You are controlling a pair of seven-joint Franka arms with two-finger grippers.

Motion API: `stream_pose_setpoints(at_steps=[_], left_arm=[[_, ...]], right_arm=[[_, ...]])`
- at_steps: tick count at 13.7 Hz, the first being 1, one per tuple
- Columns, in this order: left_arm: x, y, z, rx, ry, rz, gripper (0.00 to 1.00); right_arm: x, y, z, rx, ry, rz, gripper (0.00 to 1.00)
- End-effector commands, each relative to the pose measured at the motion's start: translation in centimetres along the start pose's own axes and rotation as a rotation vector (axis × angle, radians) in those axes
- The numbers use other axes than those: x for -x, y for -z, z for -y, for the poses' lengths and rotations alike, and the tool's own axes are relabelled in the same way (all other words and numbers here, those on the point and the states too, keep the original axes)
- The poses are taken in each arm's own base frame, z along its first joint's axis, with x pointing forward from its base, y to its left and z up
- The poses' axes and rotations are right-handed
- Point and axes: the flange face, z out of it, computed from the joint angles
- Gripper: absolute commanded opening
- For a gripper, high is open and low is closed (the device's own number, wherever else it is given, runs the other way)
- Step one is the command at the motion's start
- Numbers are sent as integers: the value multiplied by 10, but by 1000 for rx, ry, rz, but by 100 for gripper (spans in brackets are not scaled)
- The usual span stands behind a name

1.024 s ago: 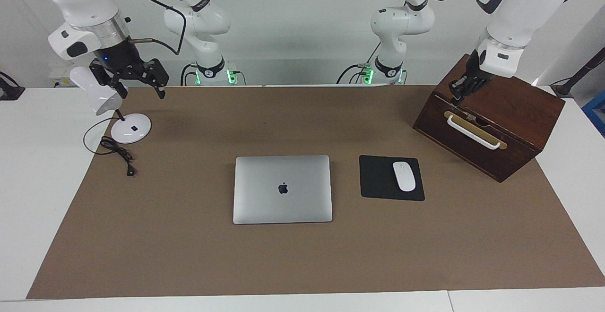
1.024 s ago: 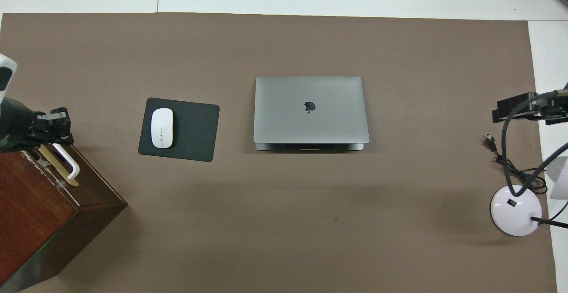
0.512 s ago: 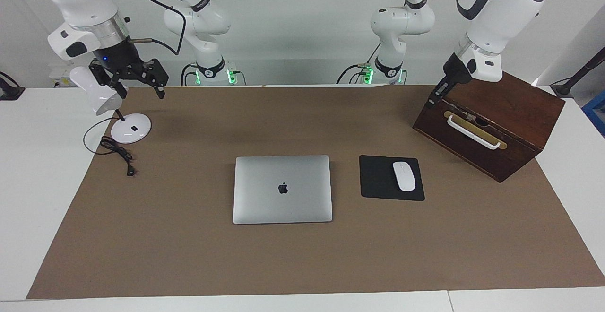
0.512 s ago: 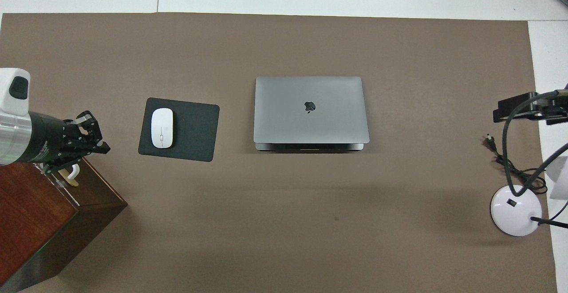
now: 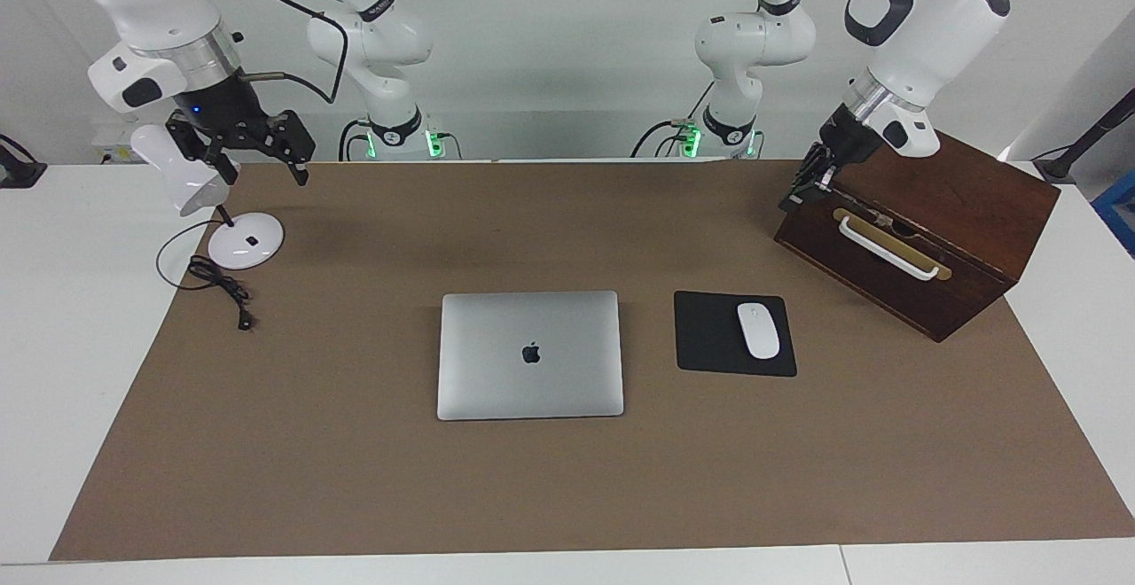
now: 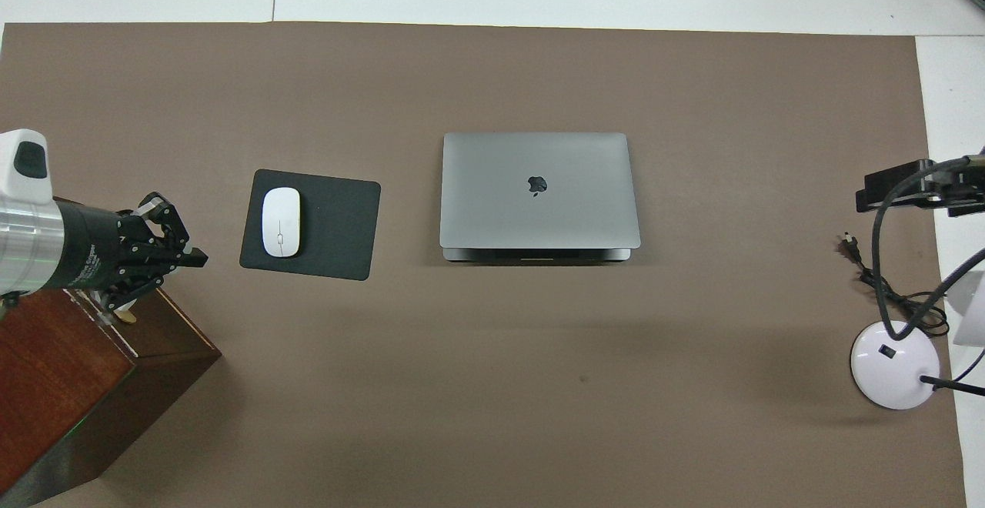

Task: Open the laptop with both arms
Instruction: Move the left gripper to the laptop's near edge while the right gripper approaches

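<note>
Laptop lay shut mid-mat, left gripper hovered over box beside it, grip unclear, right gripper spread empty over lamp.

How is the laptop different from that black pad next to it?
The laptop is silver-grey with a dark apple logo; the mouse pad is black. The laptop is the larger and thicker one. Nothing rests on the laptop's shut lid, while a white mouse lies on the pad. Both lie flat on the brown mat.

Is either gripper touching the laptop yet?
Apart. The facing view shows bare mat between the laptop and both the left gripper and right gripper.
</note>
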Motion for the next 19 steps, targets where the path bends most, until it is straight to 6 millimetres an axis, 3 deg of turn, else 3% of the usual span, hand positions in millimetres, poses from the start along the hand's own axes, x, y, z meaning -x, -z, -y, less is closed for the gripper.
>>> stream_pose_setpoints(at_steps=[1, 5, 8, 10, 14, 16, 19], left_arm=[[0, -9, 25, 91, 174, 57, 0], [-2, -38, 38, 162, 415, 156, 0], [-16, -59, 44, 225, 868, 249, 0], [-4, -82, 47, 244, 951, 260, 0], [2, -131, 63, 309, 1144, 329, 0], [17, -155, 62, 338, 1219, 346, 0], [37, -199, 67, 373, 1342, 315, 0]], right_arm=[[6, 1, -4, 7, 14, -14, 100], [6, 1, 1, 7, 23, -17, 100], [5, 2, 2, 5, 28, -28, 100], [5, 2, 2, -2, 26, -29, 100], [7, 0, 18, -4, 45, -24, 100], [7, 0, 20, -6, 52, -22, 100], [11, -2, 39, -7, 83, -14, 100]])
